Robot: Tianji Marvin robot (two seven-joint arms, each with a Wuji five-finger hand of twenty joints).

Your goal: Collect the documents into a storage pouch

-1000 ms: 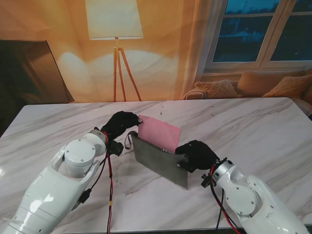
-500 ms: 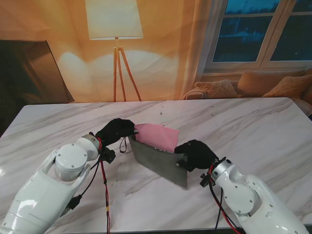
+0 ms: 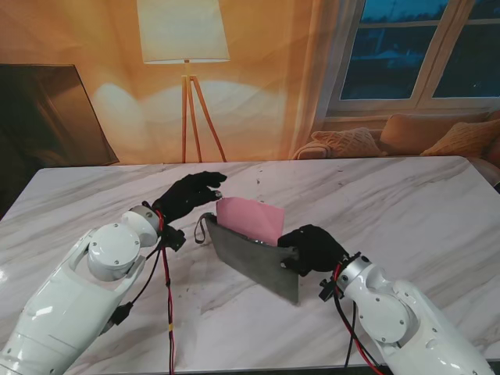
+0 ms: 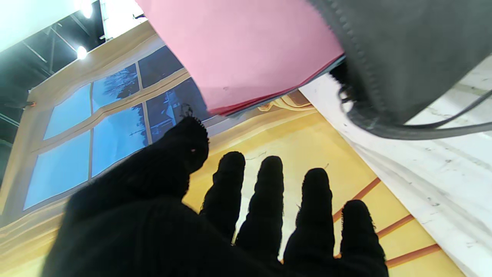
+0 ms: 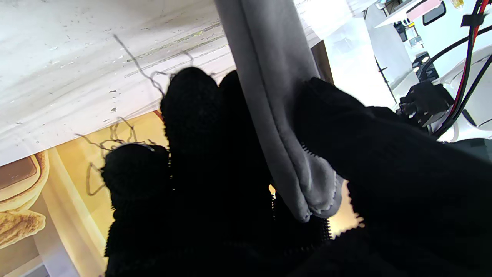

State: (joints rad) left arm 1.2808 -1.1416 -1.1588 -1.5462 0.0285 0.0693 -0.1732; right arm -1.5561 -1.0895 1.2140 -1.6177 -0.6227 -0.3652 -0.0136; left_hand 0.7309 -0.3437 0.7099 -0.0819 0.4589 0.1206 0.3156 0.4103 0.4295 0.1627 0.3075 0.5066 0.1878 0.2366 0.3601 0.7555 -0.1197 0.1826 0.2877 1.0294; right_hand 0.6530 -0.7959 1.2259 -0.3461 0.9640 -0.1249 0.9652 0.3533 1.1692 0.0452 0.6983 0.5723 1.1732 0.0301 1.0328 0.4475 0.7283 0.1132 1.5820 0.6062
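A grey felt pouch (image 3: 254,261) stands on edge in the middle of the marble table (image 3: 422,203), its mouth turned up. Pink documents (image 3: 248,218) stick halfway out of that mouth. My right hand (image 3: 311,248) in its black glove is shut on the pouch's near right corner; the right wrist view shows the grey edge (image 5: 284,127) pinched between thumb and fingers. My left hand (image 3: 190,194) hovers open just left of the documents, fingers spread, touching nothing. The left wrist view shows the pink sheets (image 4: 238,54) and pouch rim (image 4: 399,57) beyond the spread fingers (image 4: 269,200).
A thin dark strap (image 3: 202,229) loops from the pouch's left end. Red and black cables (image 3: 170,312) hang from my left forearm. A floor lamp (image 3: 184,47) and a sofa with cushions (image 3: 391,139) stand behind the table's far edge.
My left hand has let go of the pink documents and opened wider, fingers now spread. The documents sit lower in the pouch. The right hand holds still.
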